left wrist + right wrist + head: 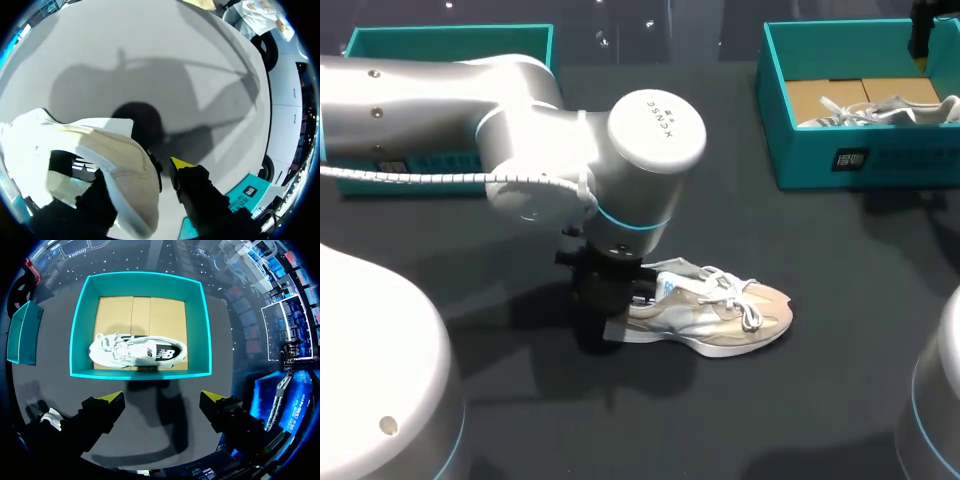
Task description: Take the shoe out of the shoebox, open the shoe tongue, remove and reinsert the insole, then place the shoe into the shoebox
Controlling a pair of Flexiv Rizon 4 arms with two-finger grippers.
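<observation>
The dark table (pixel 840 260) carries my left arm (pixel 520 130) across it. The teal shoebox (pixel 820 160) sits far right with a white sneaker (pixel 137 351) inside. The beige sneaker (pixel 720 315) lies mid-table, well apart from the box. My left gripper (pixel 142 175) seems to pinch its heel. My right gripper (pixel 162 400) hangs above the shoebox, fingers spread wide, holding nothing.

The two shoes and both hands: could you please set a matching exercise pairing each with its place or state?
1 beige shoe
2 white shoe
3 left hand
4 right hand

A open and empty
B inside the teal shoebox
C on the table
D at the beige shoe's heel

Pairs: 1-C, 2-B, 3-D, 4-A
</observation>
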